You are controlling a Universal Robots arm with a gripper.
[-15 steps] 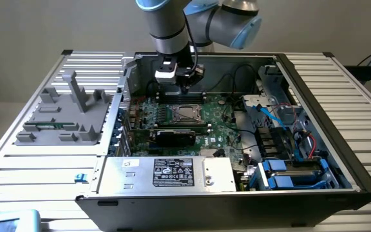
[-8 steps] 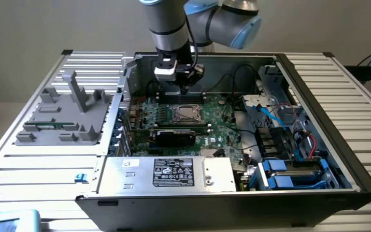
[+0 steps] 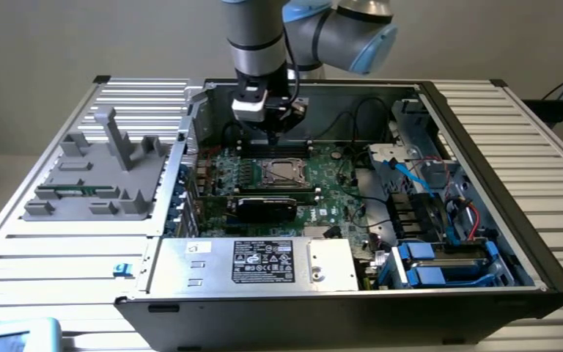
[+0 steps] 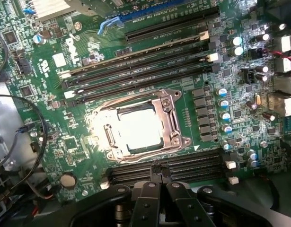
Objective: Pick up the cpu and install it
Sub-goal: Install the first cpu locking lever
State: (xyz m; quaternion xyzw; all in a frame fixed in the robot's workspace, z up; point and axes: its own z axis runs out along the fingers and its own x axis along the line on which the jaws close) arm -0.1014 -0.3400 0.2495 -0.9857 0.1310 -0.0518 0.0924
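Claw: my gripper (image 4: 157,176) is pinched closed and empty, hovering over the motherboard (image 4: 83,146) just beside the socket frame (image 4: 171,125).
Cpu: the cpu (image 4: 136,130) lies inside that frame, mid-board.
Risk: I judge a careless dip could scrape the memory slots (image 4: 183,165) beneath my fingertips.
Surface: ribbed metal bench (image 3: 516,147) carrying the open computer case (image 3: 477,205); grey fixture (image 3: 96,180) toward the exterior view's left edge.

Glare washes out the cpu (image 4: 136,128) inside its socket frame (image 4: 170,118) in the wrist view, hiding its markings. The hand (image 4: 160,176) is cut off by the picture's edge. In the exterior view, the label (image 3: 267,262) print is too small to read.
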